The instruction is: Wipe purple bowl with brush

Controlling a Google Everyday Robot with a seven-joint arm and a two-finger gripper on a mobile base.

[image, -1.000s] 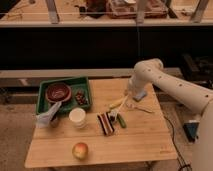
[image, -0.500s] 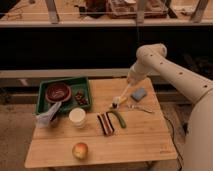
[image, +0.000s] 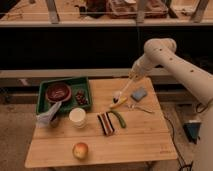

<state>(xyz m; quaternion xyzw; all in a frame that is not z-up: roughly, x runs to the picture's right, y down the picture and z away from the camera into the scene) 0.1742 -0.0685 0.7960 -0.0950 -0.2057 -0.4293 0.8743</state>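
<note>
Fingers [image: 133,78] closed on the top of the brush [image: 124,90] handle. The brush hangs slanting down and left from the gripper [image: 132,79], with its white head just above the table [image: 150,140], near a yellow item [image: 120,103]. The gripper is over the right rear of the table, left of the blue sponge [image: 138,93].

Progress, judged: brush pickup done, wiping not started. The purple bowl [image: 58,92] sits in the rear-left part of the green tray [image: 41,97] at the table's left side, well apart from the brush. No contact between them. Left to do: carry the brush left across the table, lower the head into the bowl, then scrub.

Room for moving:
- The rear strip of table between the brush and the tray looks open, so a leftward path there is the likely route.
- The tray has a raised rim, so the brush head must clear it before dropping in.
- A dark clustered item [image: 80,97] lies in the tray's right part, just beside the bowl. That is 1 thing to avoid on entry.
- The white cup [image: 77,116] stands just in front of the tray and a pale crumpled bag [image: 48,116] lies at its front-left corner. Both are off the rear route.
- A striped item [image: 105,123], a green vegetable [image: 119,119], a utensil [image: 141,108] and an apple [image: 80,150] lie toward the middle and front, out of the way.
- The bowl is near the table's rear-left edge, with a dark shelf wall behind it, so there is little slack for overshoot.
</note>
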